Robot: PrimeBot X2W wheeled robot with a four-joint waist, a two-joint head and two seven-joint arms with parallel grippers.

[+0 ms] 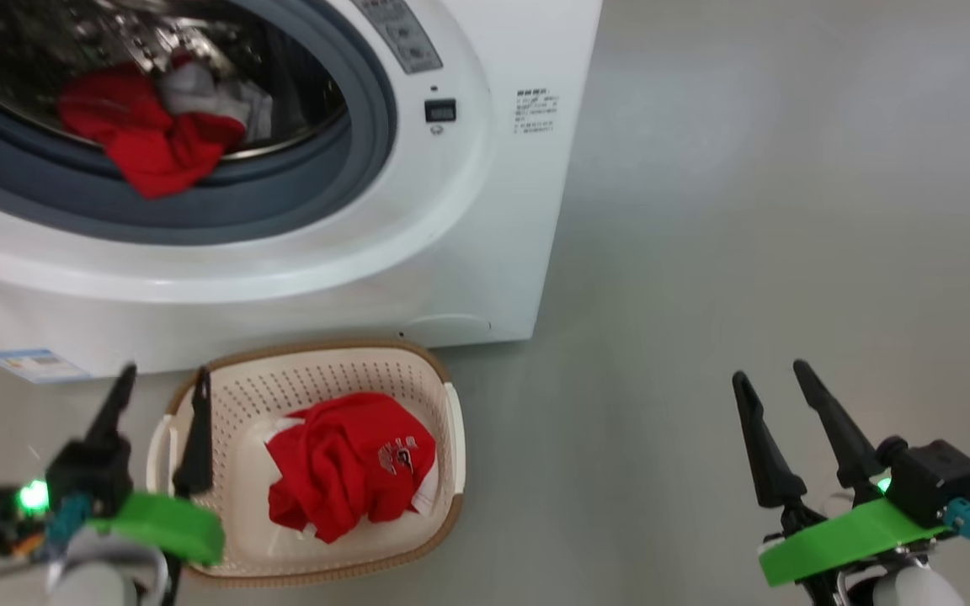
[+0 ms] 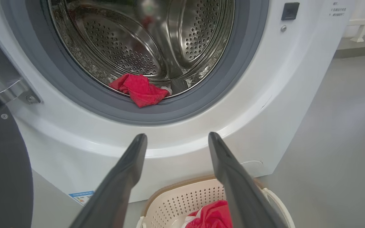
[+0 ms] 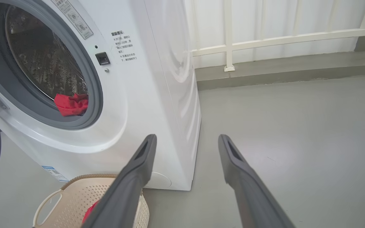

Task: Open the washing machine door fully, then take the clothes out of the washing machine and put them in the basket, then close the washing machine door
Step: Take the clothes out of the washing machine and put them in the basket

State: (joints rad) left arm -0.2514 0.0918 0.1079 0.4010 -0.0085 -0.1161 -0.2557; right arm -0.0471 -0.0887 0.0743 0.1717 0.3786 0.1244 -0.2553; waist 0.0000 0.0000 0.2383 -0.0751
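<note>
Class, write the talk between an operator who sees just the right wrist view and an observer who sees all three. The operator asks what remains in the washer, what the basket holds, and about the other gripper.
Operator: Anything besides the red clothes inside?
Observer: Yes, grey cloth lies beside them.
Operator: What's in the basket?
Observer: One red garment, printed logo facing up.
Operator: And the left gripper?
Observer: Open and empty, by the basket's left edge.

Grey floor (image 3: 296, 126), white railing (image 3: 280, 40)
</note>
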